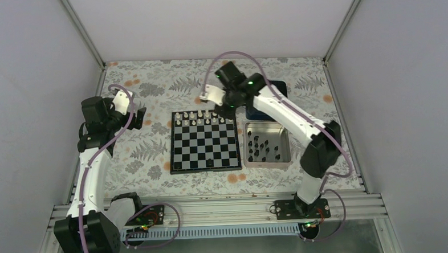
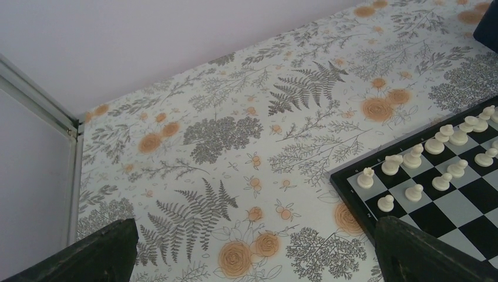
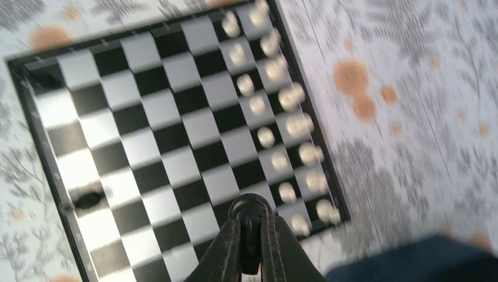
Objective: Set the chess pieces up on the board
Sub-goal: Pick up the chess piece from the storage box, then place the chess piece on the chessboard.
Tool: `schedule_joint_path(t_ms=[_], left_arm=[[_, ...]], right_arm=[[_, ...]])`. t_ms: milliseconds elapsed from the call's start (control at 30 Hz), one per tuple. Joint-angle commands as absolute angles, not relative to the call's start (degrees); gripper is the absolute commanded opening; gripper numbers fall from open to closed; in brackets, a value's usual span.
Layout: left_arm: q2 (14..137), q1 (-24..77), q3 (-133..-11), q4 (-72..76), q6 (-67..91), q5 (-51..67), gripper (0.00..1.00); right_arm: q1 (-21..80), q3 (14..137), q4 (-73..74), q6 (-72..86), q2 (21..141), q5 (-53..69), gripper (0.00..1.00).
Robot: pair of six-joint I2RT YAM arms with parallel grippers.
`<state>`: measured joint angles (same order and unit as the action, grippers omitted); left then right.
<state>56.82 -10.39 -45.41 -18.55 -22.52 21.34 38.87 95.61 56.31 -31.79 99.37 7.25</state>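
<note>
The right gripper (image 3: 251,211) hangs over the far right corner of the board (image 1: 204,144), fingers pressed together; blur hides whether they pinch anything. White pieces (image 1: 201,117) fill the two far rows. Two black pieces stand in the near edge row. The other black pieces (image 1: 264,147) sit in the silver tray (image 1: 267,165) just beside the board's right edge. The left gripper (image 2: 252,258), fingers wide apart, hovers over bare table (image 2: 205,88) left of the board.

Glossy checked board (image 1: 204,144), shiny metal tray (image 1: 267,165), matt tablecloth (image 1: 146,87).
</note>
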Motion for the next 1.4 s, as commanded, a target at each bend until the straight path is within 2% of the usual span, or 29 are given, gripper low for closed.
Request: schedule_joint_path(t_ms=[0,200,533,933,1367], left_arm=[[55.39,-10.63,-45.77,-18.11,-21.71,22.15,1.00],[54.11,-10.72,-45.36,-18.65,-22.19,20.50,1.00],[53.94,-10.81,-44.37,-18.73,-22.42,20.14,1.00],[53.68,-10.90,-43.07,-17.90,-22.41,20.45,1.00],[53.57,-11.07,-42.56,-17.85,-22.68,20.71,1.00]], right_arm=[[45.31,106.74,61.52,-33.10,108.76,10.24,0.05],[52.40,118.33,64.33,-34.51,122.75,10.64,0.05],[61.10,123.12,63.82,-35.16,134.68,9.31,0.05],[62.78,123.88,62.99,-34.19,137.74,6.64,0.05],[62.84,122.92,64.41,-34.78,138.31,8.92,0.05]])
